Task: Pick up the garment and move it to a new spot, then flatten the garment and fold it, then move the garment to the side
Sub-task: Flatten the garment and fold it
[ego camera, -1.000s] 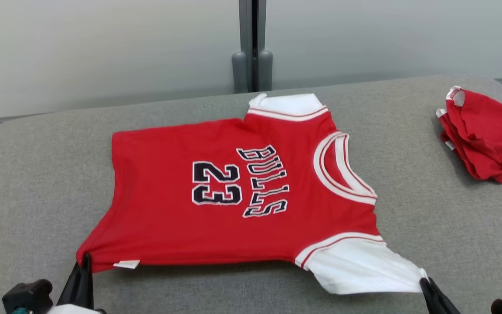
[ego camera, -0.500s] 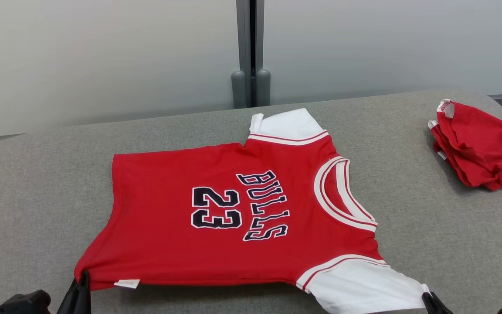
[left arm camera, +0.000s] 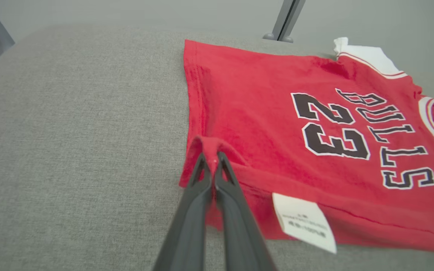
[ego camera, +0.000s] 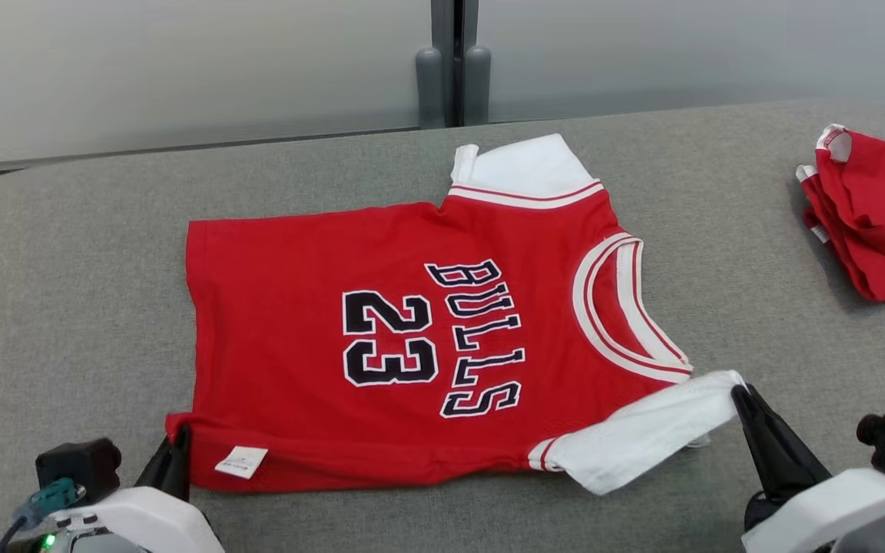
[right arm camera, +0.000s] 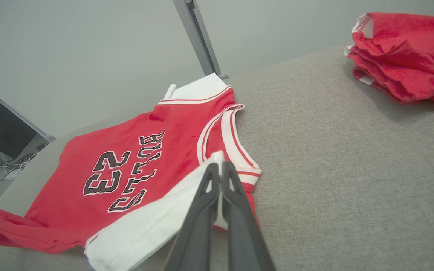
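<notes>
The garment (ego camera: 412, 338) is a small red jersey with white sleeves and black "BULLS 23" lettering, spread on the grey cushion (ego camera: 66, 269), neck towards the right. My left gripper (ego camera: 178, 439) is shut on the near hem corner, which stands pinched up in the left wrist view (left arm camera: 211, 158). My right gripper (ego camera: 739, 392) is shut on the tip of the near white sleeve (ego camera: 642, 430), which is lifted and drawn inward over the shoulder; the right wrist view shows the pinch (right arm camera: 219, 169). The garment's near edge (right arm camera: 21, 229) curls up.
A crumpled red-and-white cloth lump (ego camera: 869, 211) lies at the cushion's far right, also in the right wrist view (right arm camera: 405, 56). A pale wall with a grey post (ego camera: 454, 61) stands behind the cushion. Bare grey cushion surrounds the garment on the left and front.
Both grippers have moved away from me with their holds. The near sleeve has been carried inward over the shoulder and the hem corner shifted slightly. The camera also shifted.
</notes>
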### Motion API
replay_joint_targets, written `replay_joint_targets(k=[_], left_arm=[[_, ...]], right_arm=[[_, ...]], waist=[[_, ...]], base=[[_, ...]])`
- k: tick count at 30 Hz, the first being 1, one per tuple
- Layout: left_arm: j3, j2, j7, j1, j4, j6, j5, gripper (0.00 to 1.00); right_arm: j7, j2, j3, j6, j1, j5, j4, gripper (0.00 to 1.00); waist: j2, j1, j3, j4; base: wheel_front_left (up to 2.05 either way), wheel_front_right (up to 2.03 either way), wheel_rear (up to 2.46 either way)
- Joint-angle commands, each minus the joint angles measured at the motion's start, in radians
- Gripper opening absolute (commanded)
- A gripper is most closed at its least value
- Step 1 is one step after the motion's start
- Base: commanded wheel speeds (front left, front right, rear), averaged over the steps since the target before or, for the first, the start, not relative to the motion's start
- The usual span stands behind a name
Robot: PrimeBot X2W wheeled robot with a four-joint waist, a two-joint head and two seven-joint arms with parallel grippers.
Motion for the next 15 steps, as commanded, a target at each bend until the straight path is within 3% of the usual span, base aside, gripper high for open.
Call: replay_joint_targets(k=[1,15], left_arm=[[0.002,0.012,0.003,-0.039,0.023,-0.013,-0.011,0.0],[0.006,0.022,-0.013,-0.227,0.232,-0.068,-0.07,0.0]], right_arm=[[-0.016,-0.021,0.011,0.0,-0.045,0.011,0.04,0.0],[-0.18,-0.113,0.139,0.0,-0.384,0.103,0.425,0.0]], waist=[[-0.0001,0.0,0.021,0.016],[-0.0001,0.0,0.09,0.028]], base=[[0.0,0.0,0.0],[0.0,0.0,0.0]])
